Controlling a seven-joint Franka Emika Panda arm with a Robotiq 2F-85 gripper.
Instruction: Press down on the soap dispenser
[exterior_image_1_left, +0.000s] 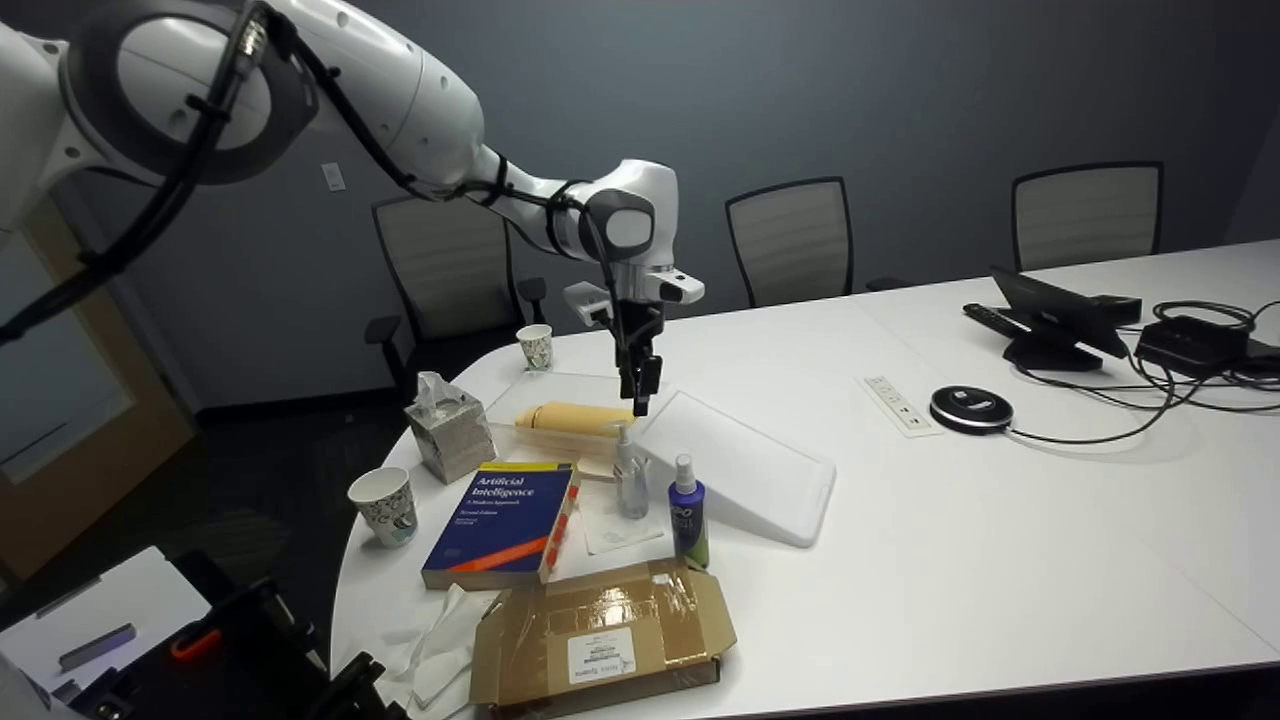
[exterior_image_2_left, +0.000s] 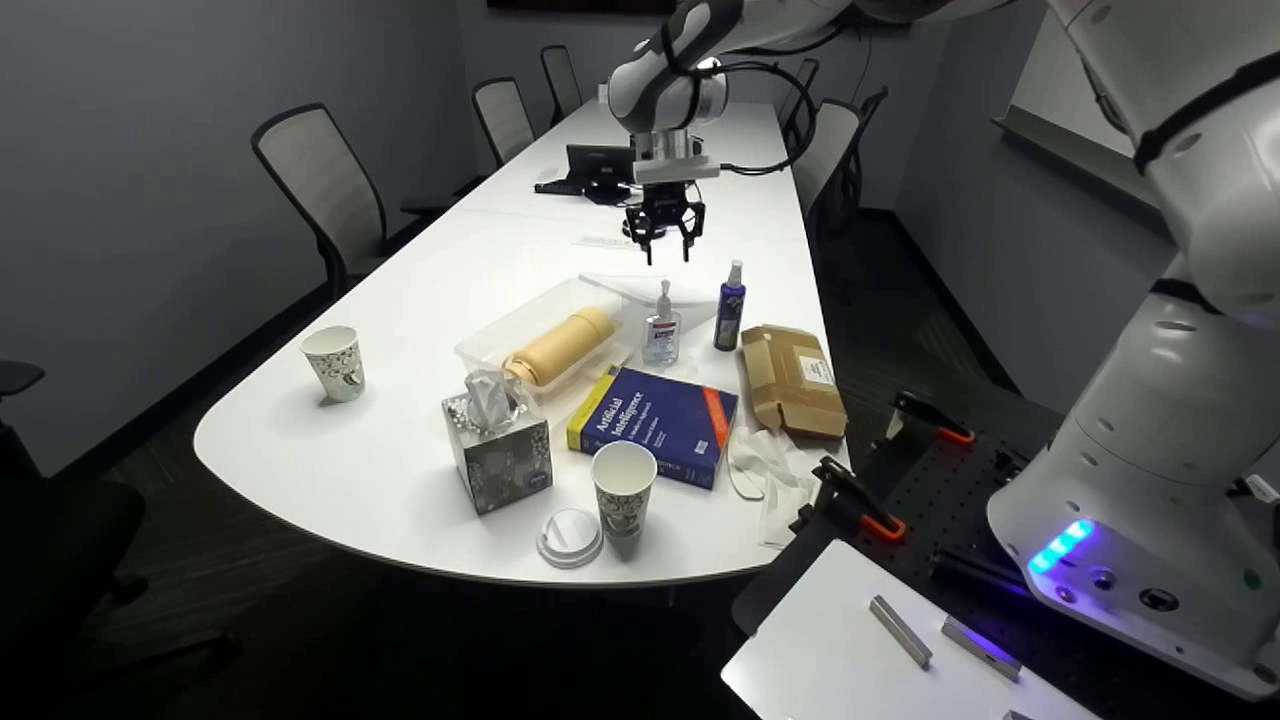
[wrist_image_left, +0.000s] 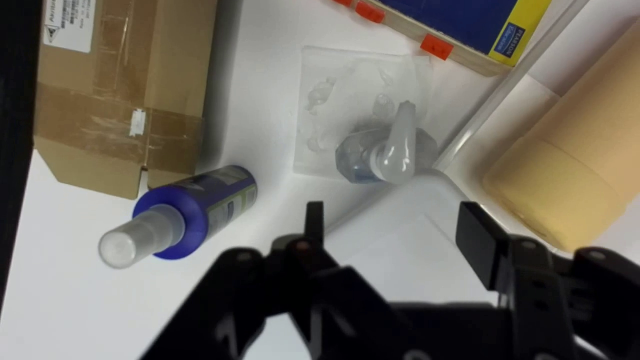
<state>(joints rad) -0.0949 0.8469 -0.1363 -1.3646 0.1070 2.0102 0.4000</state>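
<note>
The soap dispenser is a small clear pump bottle with a whitish pump top. It stands upright in both exterior views (exterior_image_1_left: 631, 485) (exterior_image_2_left: 661, 338), partly over a thin white square sheet (wrist_image_left: 320, 155). In the wrist view the dispenser (wrist_image_left: 400, 155) shows from above, its nozzle pointing to the top of the picture. My gripper (exterior_image_2_left: 668, 256) is open and empty, above the table and apart from the dispenser. It also shows in an exterior view (exterior_image_1_left: 642, 395). In the wrist view the open jaws (wrist_image_left: 390, 225) lie below the dispenser in the picture.
A blue-violet spray bottle (wrist_image_left: 180, 215) and a cardboard box (exterior_image_1_left: 610, 630) stand near the dispenser. A clear bin (exterior_image_2_left: 480, 345) holds an orange-tan bottle (exterior_image_2_left: 560, 348). A white lid (exterior_image_1_left: 750, 475) leans beside it. A blue book (exterior_image_2_left: 660, 420), tissue box (exterior_image_2_left: 500, 460) and paper cups (exterior_image_2_left: 622, 490) are around.
</note>
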